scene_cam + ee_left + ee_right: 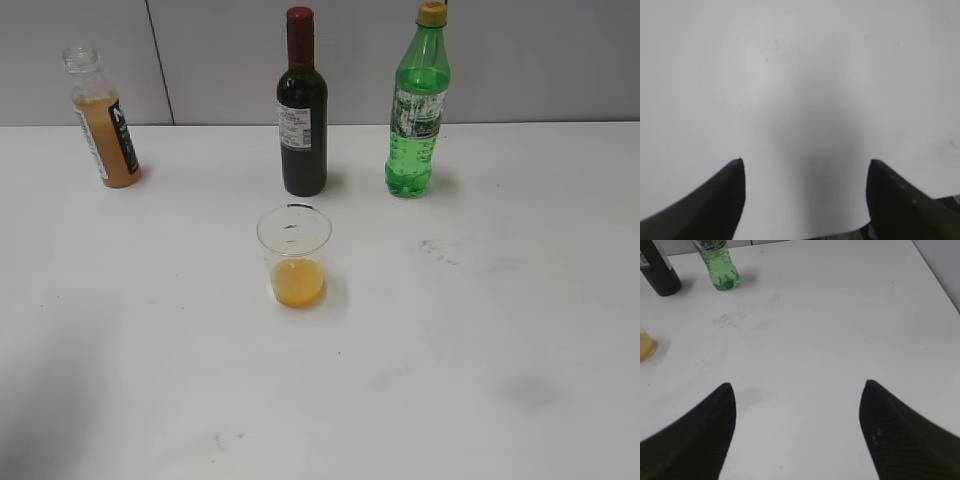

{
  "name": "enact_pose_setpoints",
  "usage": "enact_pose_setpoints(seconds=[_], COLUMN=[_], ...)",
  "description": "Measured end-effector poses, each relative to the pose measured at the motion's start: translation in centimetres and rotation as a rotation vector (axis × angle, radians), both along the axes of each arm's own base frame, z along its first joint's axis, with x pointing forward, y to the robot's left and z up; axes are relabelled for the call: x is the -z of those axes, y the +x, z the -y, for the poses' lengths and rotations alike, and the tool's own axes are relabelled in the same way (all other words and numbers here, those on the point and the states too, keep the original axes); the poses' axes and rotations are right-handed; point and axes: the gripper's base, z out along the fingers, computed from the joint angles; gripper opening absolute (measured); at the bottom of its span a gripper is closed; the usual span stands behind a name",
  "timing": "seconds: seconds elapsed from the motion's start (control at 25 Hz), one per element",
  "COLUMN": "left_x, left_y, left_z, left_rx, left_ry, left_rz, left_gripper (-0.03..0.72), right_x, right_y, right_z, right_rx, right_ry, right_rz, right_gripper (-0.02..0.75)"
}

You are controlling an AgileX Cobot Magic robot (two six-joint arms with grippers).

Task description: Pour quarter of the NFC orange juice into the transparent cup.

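The NFC orange juice bottle (103,122) stands capless at the far left of the white table, partly filled with cloudy orange liquid. The transparent cup (294,255) stands in the middle and holds orange juice in its bottom; its edge also shows in the right wrist view (645,346). My left gripper (805,162) is open and empty over bare table. My right gripper (796,385) is open and empty, to the right of the cup. Neither gripper shows in the exterior view.
A dark wine bottle (301,110) stands behind the cup and also shows in the right wrist view (660,270). A green soda bottle (417,110) stands to its right, also in the right wrist view (720,265). Grey wall panels rise behind the table.
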Motion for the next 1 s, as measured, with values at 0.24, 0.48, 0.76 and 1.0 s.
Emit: enact_pose_setpoints(seconds=[0.24,0.48,0.76,1.0], left_x=[-1.9,-0.8,0.6,1.6], left_y=[-6.3,-11.7,-15.5,-16.6], left_z=[-1.0,-1.8,-2.5,-2.8], left_rx=[-0.048,-0.069,-0.08,-0.087], left_ry=[-0.033,-0.065,-0.103,-0.111], left_rz=[0.102,0.248,0.463,0.581], left_gripper=[0.572,0.572,0.572,0.572], right_x=[0.0,0.0,0.0,0.0], right_y=[0.0,0.0,0.0,0.0], right_z=[0.0,0.0,0.0,0.0], right_rx=[0.0,0.0,0.0,0.0], right_ry=[0.0,0.0,0.0,0.0], right_rz=[0.0,0.0,0.0,0.0], right_gripper=[0.591,0.591,0.59,0.59])
